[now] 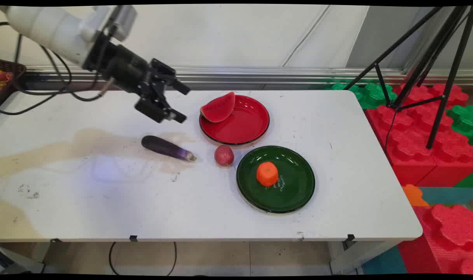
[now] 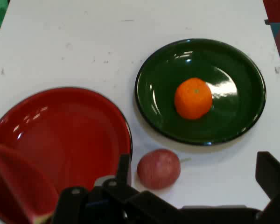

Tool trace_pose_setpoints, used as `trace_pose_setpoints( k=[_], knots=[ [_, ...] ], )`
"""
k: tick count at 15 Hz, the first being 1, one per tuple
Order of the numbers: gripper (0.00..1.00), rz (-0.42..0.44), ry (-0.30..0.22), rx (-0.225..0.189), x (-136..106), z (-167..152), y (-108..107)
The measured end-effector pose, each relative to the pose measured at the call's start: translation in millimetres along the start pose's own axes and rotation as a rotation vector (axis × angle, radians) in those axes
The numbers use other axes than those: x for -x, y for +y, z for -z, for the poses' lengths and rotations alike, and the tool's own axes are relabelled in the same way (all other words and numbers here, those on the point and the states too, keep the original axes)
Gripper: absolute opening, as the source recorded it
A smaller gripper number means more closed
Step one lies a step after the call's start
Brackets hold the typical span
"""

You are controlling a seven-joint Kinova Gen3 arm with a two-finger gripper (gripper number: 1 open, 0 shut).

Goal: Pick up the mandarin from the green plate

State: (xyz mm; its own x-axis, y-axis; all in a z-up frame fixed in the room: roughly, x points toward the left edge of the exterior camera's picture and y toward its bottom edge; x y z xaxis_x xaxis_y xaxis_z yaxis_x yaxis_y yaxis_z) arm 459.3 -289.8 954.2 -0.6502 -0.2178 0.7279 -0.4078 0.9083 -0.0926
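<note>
We see our claw (image 1: 180, 103) spread wide, holding nothing, upper left above the surface (image 1: 104, 202), eggplant (image 1: 167, 148) below it, red plate (image 1: 244, 126) just right.

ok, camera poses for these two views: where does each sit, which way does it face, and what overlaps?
Main view: fixed above the table's near side, looking down and across to the wall; shows the white arm and gripper, jaws open, above the eggplant.
Hand view: on the hand, looking along the gripper down at the table; black linkage rises from the bottom edge.
Shared: red plate with watermelon slice, green plate with orange, reddish fruit.
</note>
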Motion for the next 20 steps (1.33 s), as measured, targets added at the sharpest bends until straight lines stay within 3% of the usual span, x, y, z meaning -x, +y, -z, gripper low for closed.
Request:
trace_pose_setpoints(
  k=[11,20],
  knots=[
    [1.0,-0.092,-0.069,0.048,-40.7,-122.5,17.2],
    [1.0,-0.12,-0.165,0.083,-51.6,-204.9,26.7]
  ],
)
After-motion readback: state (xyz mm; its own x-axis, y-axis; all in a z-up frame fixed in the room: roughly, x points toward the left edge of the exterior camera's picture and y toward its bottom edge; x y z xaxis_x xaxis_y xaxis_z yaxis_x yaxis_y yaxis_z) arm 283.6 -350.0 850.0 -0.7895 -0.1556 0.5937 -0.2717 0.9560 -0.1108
